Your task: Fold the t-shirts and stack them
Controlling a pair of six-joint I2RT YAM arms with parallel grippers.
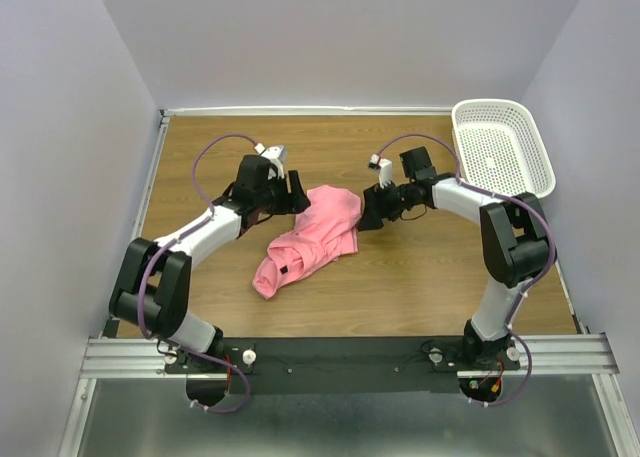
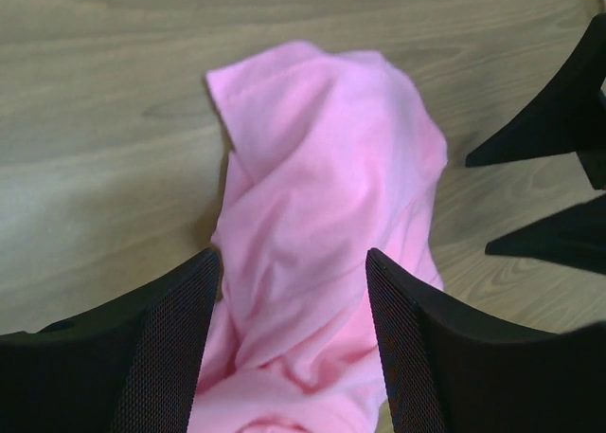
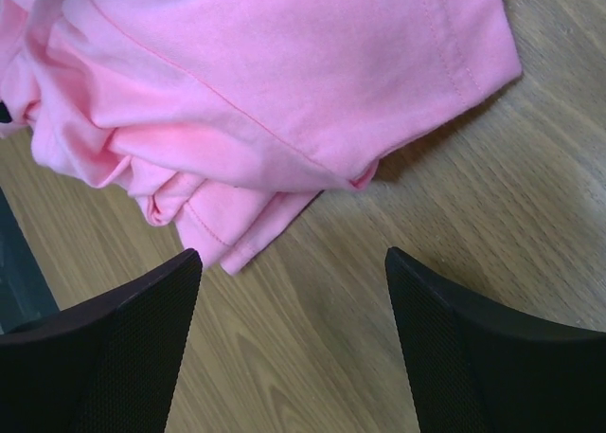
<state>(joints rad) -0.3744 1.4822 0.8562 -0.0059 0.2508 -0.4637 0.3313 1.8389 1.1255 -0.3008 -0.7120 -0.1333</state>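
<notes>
Operator A: Where is the t-shirt (image 1: 310, 239)?
Operator B: I see it crumpled mid-way across the desk (image 1: 420, 277), between both tools.
Operator A: Tool state?
Operator B: Left tool (image 1: 298, 193) partly open over the cloth, holding nothing; right tool (image 1: 367, 213) wide open, empty.

The light on my feeds is soft and even and seems to fall from above, with no glare on the table (image 1: 420, 277). In the top view the arms (image 1: 200, 237) cast only faint shadows. Ahead of the left gripper (image 2: 292, 262) the t-shirt (image 2: 322, 187) looks bright and slightly washed out, and a faint shadow hugs the cloth's left edge. Ahead of the right gripper (image 3: 292, 255), stitching and wood grain are sharp, with a narrow shadow under the hem. The fingers (image 3: 114, 357) nearest the lens show their mesh texture, a little softened.
</notes>
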